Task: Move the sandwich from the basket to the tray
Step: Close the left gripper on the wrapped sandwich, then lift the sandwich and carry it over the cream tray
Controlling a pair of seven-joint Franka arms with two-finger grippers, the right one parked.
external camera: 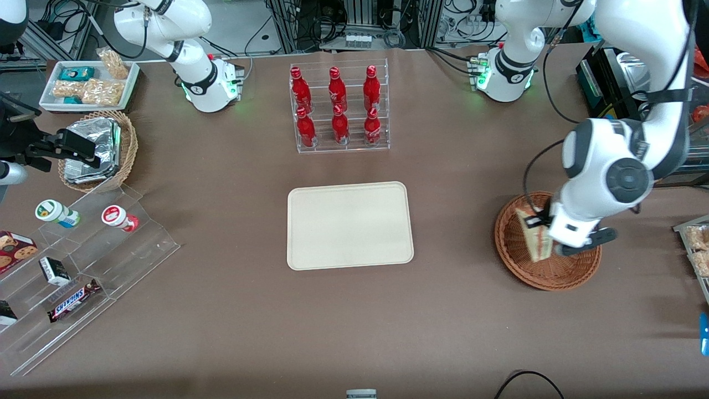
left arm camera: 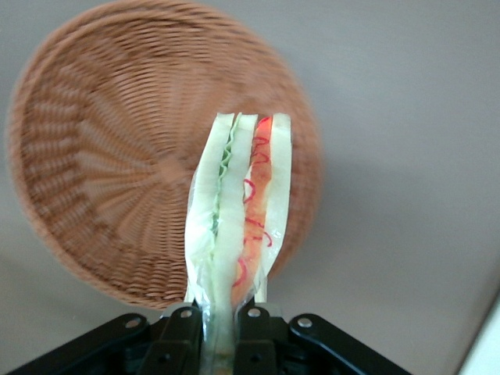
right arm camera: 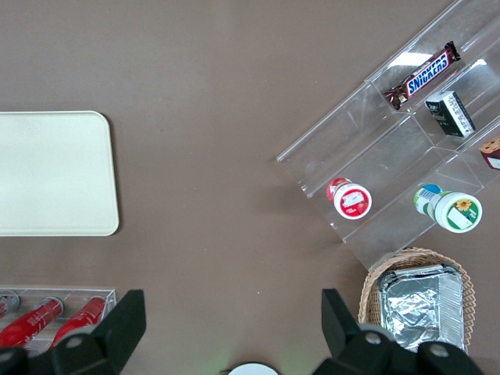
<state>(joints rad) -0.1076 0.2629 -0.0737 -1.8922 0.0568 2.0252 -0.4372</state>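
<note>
My left gripper (external camera: 545, 239) is shut on the sandwich (external camera: 533, 235), a wrapped wedge of pale bread with green and red-orange layers. It hangs lifted above the reddish-brown wicker basket (external camera: 559, 274), which lies toward the working arm's end of the table. In the left wrist view the sandwich (left arm camera: 238, 211) sticks out from between the black fingers (left arm camera: 178, 344), with the basket (left arm camera: 101, 172) below it holding nothing else. The cream-beige tray (external camera: 349, 225) lies flat at the table's middle with nothing on it, also in the right wrist view as the tray (right arm camera: 55, 172).
A clear rack of red bottles (external camera: 338, 108) stands farther from the front camera than the tray. Toward the parked arm's end are a tan basket with foil packets (external camera: 99, 151), a white snack dish (external camera: 88, 84) and a clear stepped stand with snacks (external camera: 77, 266).
</note>
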